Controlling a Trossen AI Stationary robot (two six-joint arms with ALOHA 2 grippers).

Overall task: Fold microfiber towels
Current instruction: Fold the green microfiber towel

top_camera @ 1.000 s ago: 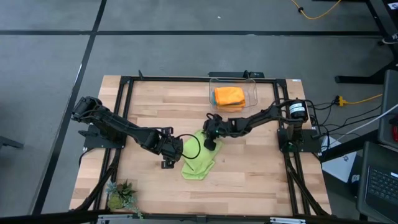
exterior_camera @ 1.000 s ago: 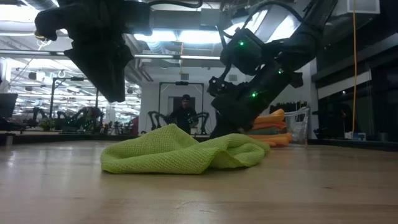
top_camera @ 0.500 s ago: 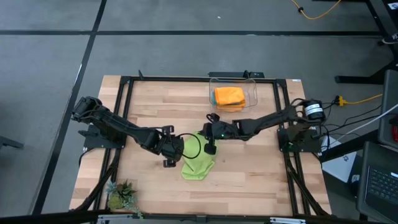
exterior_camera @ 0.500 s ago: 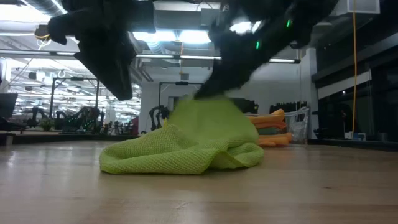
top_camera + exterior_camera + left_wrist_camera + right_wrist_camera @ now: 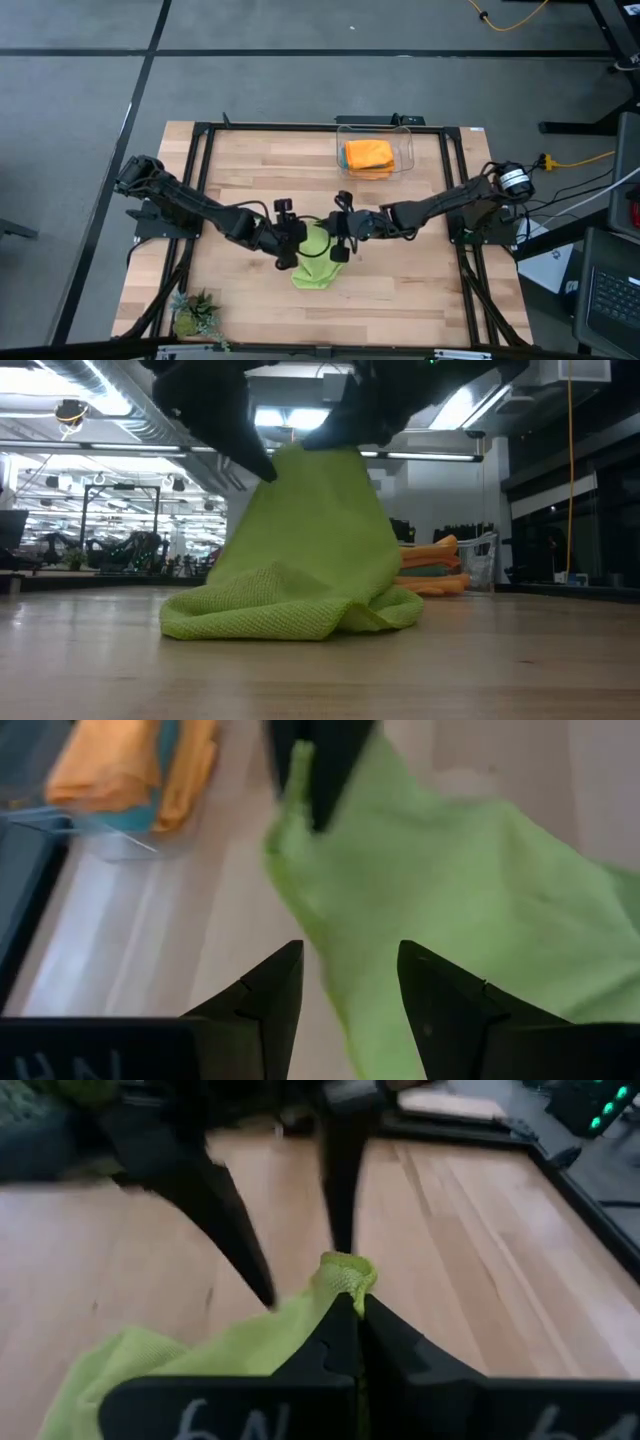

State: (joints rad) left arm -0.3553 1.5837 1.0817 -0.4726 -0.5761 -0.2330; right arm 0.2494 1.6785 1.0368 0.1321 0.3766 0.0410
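A lime green microfiber towel lies near the middle of the table, and one part of it is drawn up into a peak. My right gripper reaches in from the right and is shut on that peak. My left gripper is open and stands close beside the raised cloth on its left. Its fingers point at the cloth, and I cannot tell whether they touch it. Folded orange towels lie in a clear bin at the far side. My right gripper pinches a bunched bit of the lime green towel's edge between its two fingers. A small tuft sticks out past the fingertips. The fingers slant down from the table's right. The cloth hangs from them like a tent, its lower part resting on the table.
A small green plant stands at the near left corner. A black frame runs around the wooden table top. Bare wood lies in front of the towel and to either side of it.
My right gripper has risen, staying shut on the green towel. The held part has gone up into a tall peak while the towel's lower part has stayed on the table. My left gripper has tipped up and moved right, closer to the raised cloth, staying open.
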